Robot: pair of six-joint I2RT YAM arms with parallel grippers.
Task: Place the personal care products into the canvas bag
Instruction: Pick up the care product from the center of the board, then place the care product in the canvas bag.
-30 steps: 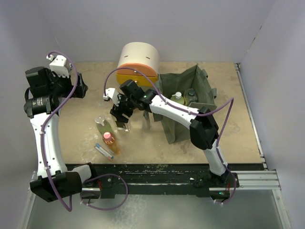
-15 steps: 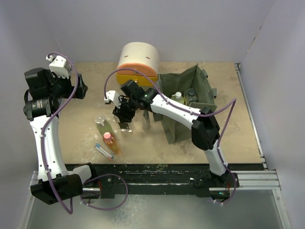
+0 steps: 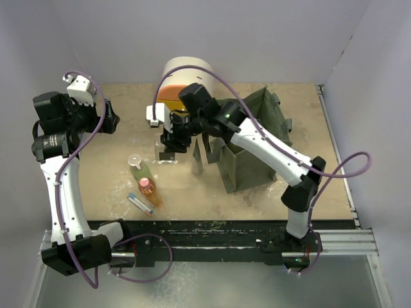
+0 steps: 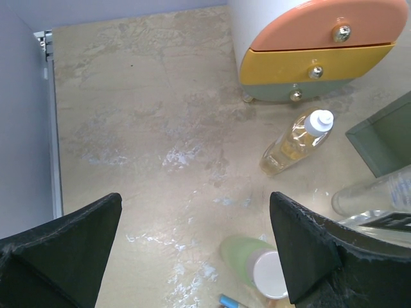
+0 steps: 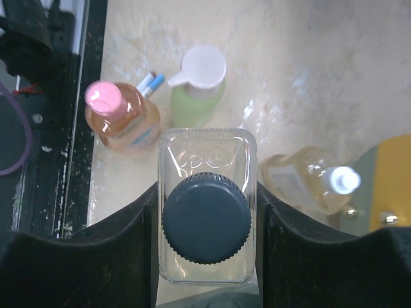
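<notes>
Right hand is clenched on a clear square bottle w/ a black cap, one finger pressed on each flat side. Bottle is upright, cap facing the wrist cam. Its base is off the counter. From the top view it's just in front of the drawer unit, left of the canvas bag and apart from it.

Left hand is released, fingers spread wide w/ nothing btwn them, up over the far-left part of the counter.

The bag is olive and stands at right-ctr of the counter. The right arm reaches across above it and hides the inside.

Other bottles stand upright on the counter:
- A green bottle w/ a white cap is nr the front-left.
- An orange bottle w/ a pink cap is just beside the green one.
- A slim grey-blue tube is next to the orange bottle.
- A pale yellow bottle w/ a white cap is close in front of the drawer unit's bottom drawer.
</notes>
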